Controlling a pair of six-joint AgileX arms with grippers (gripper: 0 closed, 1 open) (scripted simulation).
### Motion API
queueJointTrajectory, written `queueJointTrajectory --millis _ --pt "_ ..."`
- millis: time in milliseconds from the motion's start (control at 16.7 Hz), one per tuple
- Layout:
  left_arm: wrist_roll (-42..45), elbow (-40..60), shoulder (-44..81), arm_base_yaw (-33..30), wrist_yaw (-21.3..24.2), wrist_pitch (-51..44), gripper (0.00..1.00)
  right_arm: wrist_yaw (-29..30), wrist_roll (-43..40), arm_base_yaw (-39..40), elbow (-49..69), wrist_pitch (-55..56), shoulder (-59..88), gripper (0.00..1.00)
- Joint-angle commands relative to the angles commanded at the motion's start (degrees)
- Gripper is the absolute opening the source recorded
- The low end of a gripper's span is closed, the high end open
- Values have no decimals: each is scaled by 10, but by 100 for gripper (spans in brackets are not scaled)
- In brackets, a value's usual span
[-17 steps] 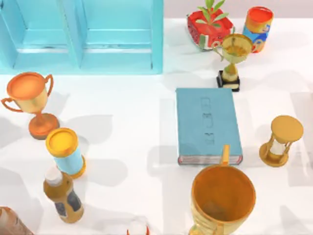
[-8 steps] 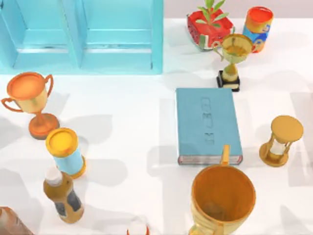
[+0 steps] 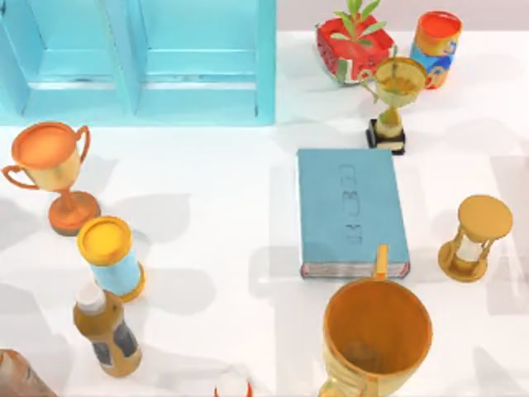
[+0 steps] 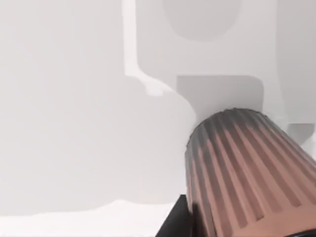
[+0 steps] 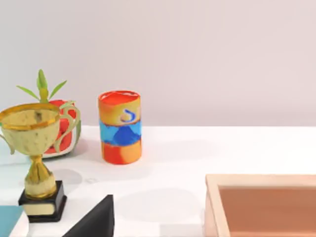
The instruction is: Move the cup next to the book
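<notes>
The book (image 3: 353,212) lies flat on the counter (image 3: 223,240), right of centre in the top view, a short page-edge end nearest the large handled mug (image 3: 377,335) at the front edge. A gold trophy (image 3: 395,98) stands just behind the book, an hourglass (image 3: 474,237) to its right, and bare counter lies along its left side. The cup (image 4: 247,173), ribbed and reddish-brown, shows close up in the left wrist view, standing on or just over pale counter with a dark part of the left claw (image 4: 174,223) at its base. Whether that claw has closed on the cup or merely sits beside it cannot be told. In the top view, a reddish-brown fragment at the bottom left corner (image 3: 18,374) may be this cup, though that is not certain. The right wrist view looks across the far counter at the gold trophy, a striped can (image 5: 120,127) and a potted plant (image 5: 55,118); a dark edge there is likely part of the right claw, which appears idle, and its opening cannot be told. Judged step: the approach to or grasp of the cup by the left arm, with the carry not yet done. The next move calls for a confirmed hold on the cup, then a lift high enough to clear the brown bottle (image 3: 106,331), the blue canister (image 3: 111,256) and the orange trophy (image 3: 51,174) on the left. The cup should go down upright on the bare counter left of the book.
</notes>
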Motion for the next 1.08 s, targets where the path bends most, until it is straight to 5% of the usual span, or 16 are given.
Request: queueJointTrajectory --millis 420,1080 --pt "-1 75 -37 -1 0 -117 0 0 0 0 0 0 0 100" --pt "-63 146 3 -51 -16 -151 0 0 0 0 0 0 0 100"
